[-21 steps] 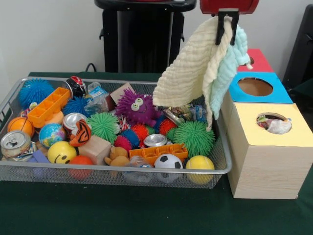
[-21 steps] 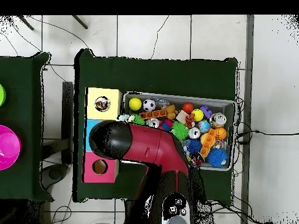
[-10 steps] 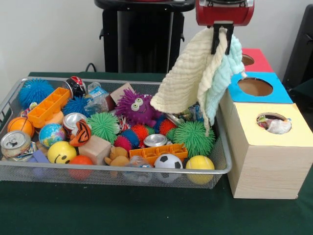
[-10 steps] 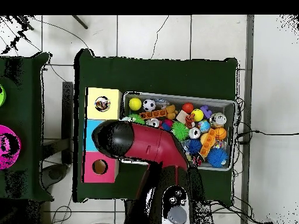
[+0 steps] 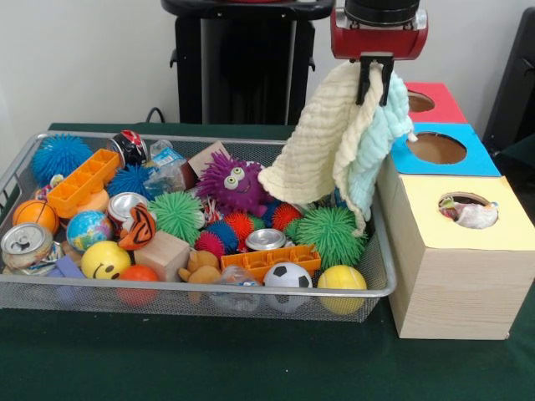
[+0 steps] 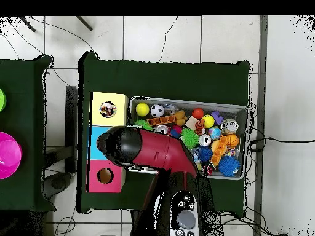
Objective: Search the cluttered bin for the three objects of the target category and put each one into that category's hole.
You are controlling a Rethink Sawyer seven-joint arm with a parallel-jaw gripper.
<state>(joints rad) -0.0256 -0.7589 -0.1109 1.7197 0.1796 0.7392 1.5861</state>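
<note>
Since a second ago the gripper (image 5: 373, 77) has been drawn leftward and a little lower, and the cloths (image 5: 338, 144) have been swung with it — back toward the wire bin (image 5: 378, 276). The black fingers (image 5: 364, 83) are seen pinched on the top fold of a cream cloth and a pale blue one, both hanging free with their lower corners just above the green spiky ball (image 5: 332, 236).

Two cloths are held in one pinch — one could be shed mid-carry, being caught only by a fold. The long drape could be snagged on the bin rim or bunched over a hole's edge rather than dropped through. The yellow-topped box (image 5: 462, 225) already holds something pale in its hole (image 5: 467, 208); a wide cloth may be left jammed on top.
</note>
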